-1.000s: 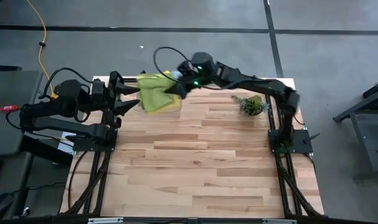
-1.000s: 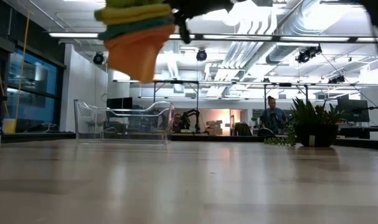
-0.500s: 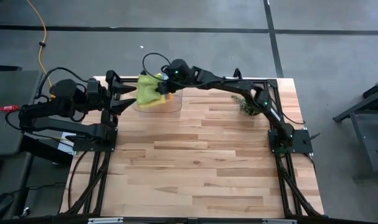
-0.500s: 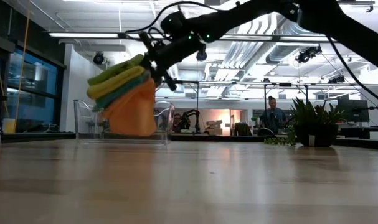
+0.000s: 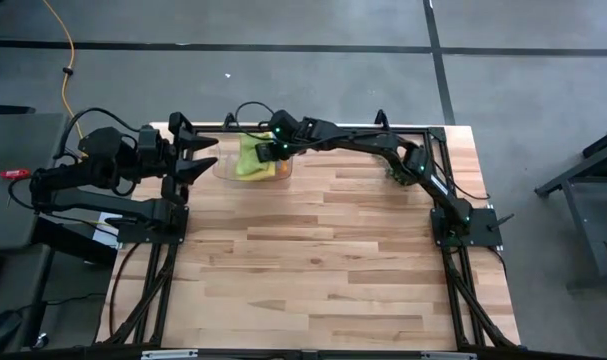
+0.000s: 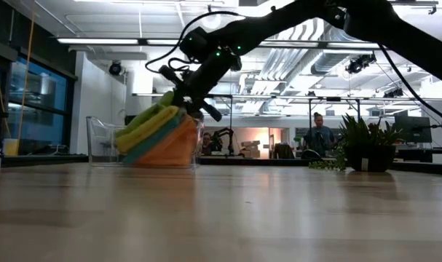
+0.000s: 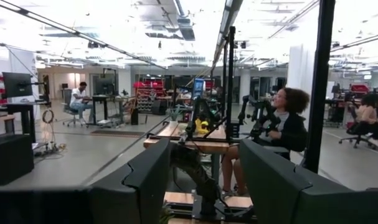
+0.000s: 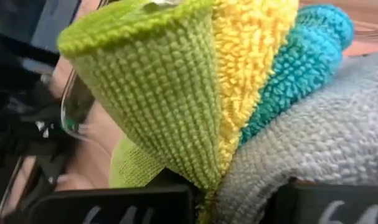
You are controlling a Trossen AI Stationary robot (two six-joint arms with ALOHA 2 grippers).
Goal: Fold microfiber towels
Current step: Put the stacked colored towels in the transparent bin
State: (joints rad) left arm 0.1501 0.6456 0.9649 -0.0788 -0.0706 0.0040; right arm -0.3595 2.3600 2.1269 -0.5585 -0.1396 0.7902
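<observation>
Down from above the table, the right gripper has carried its stack of microfiber towels into the clear plastic tray at the upper left of the high view, where the stack now rests tilted. Its fingers are pinched on the lime green, yellow, teal and grey layers, with orange lowest. At the left edge, the left gripper waits beside the tray, fingers spread around nothing. A leafy sprig sits right of centre.

The left gripper has its fingers spread apart; beyond them a seated person faces a wooden table.
</observation>
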